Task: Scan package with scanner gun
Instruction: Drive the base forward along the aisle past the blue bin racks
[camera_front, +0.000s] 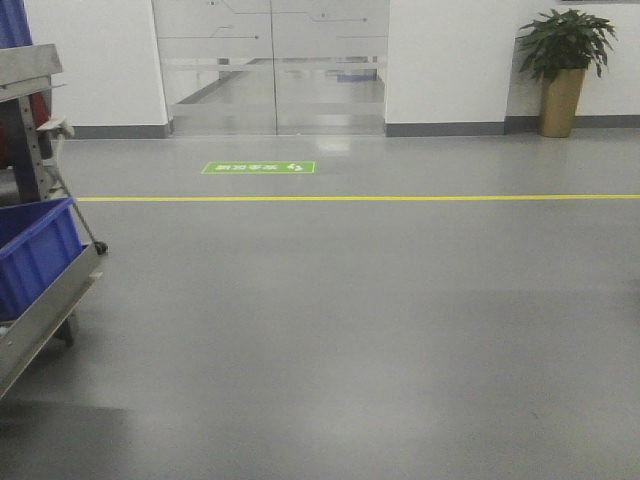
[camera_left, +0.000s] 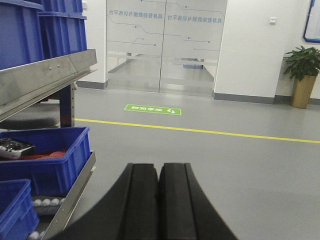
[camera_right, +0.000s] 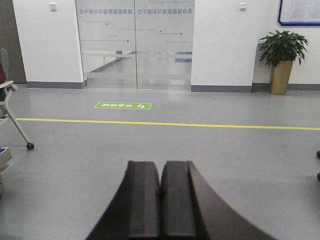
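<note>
Left pincer (camera_left: 159, 167): clenched, the two black fingers (camera_left: 142, 200) pressed flat together with nothing between them. It is held above the floor (camera_left: 240, 170) and aimed at the glass doors (camera_left: 165, 45).

Right pincer (camera_right: 161, 165): also clenched and empty, facing the same way.

Package: outside all three views. Scanner: not identified.

Left wrist view: a metal rack (camera_left: 50, 70) stands at left, carrying blue bins (camera_left: 55, 160). In the middle bin a dark-and-pale device (camera_left: 15, 148) lies on something red. It is cut by the frame edge, and I cannot tell whether it is the scanner. The shelf below holds small white rollers (camera_left: 45, 202).

Floor: a yellow line (camera_front: 350, 198) runs across it, with a green sticker (camera_front: 258, 167) just beyond, before the doors. A potted plant (camera_front: 563, 60) stands by the far right wall. The right wrist view catches part of a wheeled chair (camera_right: 15, 115) at the left edge.
</note>
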